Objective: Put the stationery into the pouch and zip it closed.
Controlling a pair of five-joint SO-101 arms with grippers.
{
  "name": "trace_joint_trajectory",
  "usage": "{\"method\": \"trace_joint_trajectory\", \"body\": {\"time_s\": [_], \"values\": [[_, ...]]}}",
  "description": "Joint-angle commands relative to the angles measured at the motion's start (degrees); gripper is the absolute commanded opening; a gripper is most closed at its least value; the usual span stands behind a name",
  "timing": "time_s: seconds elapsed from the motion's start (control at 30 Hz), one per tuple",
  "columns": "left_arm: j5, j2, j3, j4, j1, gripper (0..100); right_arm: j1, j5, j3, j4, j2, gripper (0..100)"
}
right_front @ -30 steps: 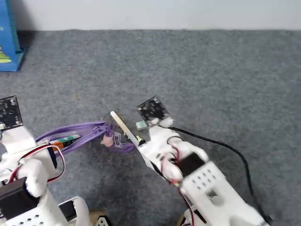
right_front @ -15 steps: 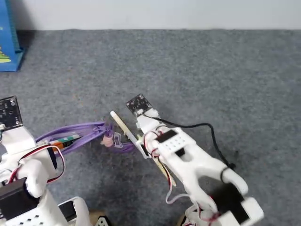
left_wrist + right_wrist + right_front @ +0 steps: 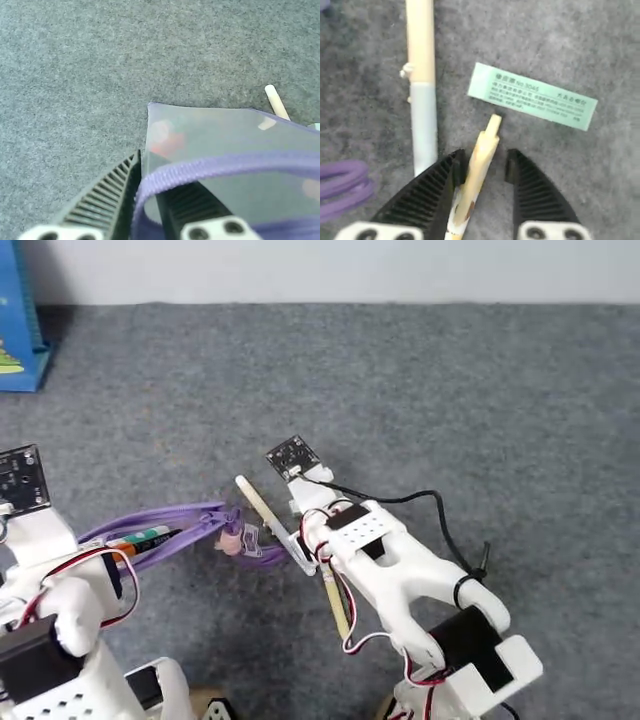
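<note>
A clear pouch (image 3: 160,530) with a purple zipper lies at the left, with a marker (image 3: 140,538) inside it. My left gripper (image 3: 147,165) is shut on the pouch's (image 3: 225,145) purple rim at the end away from the zipper pull (image 3: 235,538). One cream pen (image 3: 262,510) lies on the carpet beside the pull. My right gripper (image 3: 303,540) hangs over it, closing on a second cream pen (image 3: 337,605). In the right wrist view the second pen's (image 3: 482,142) tip points at a green eraser (image 3: 532,96), beside the lying pen (image 3: 422,75).
The floor is grey carpet, bare toward the back and right. A blue box (image 3: 15,320) stands at the far left by the white wall. A black cable (image 3: 440,520) trails from the right arm.
The right arm has lowered its gripper to the second pen. The eraser is now covered in the high view. The left arm stayed still.
</note>
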Motion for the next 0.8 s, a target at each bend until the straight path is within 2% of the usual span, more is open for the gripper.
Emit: {"method": "trace_joint_trajectory", "body": {"time_s": [0.0, 0.17, 0.43, 0.6, 0.77], "values": [[-0.26, 0.44, 0.04, 0.97, -0.26, 1, -0.04, 0.53, -1.85, 4.62, -0.57, 2.0], [-0.26, 0.44, 0.04, 0.97, -0.26, 1, -0.13, 2.64, -1.85, 11.30, -6.37, 0.8], [-0.26, 0.44, 0.04, 0.97, -0.26, 1, -0.48, 2.46, -1.76, 22.90, -34.95, 0.8], [-0.26, 0.44, 0.04, 0.97, -0.26, 1, -1.27, 2.90, -1.76, 23.43, -53.23, 0.8], [-0.26, 0.44, 0.04, 0.97, -0.26, 1, -9.36, 2.55, -1.76, 19.91, -67.30, 0.8]]}}
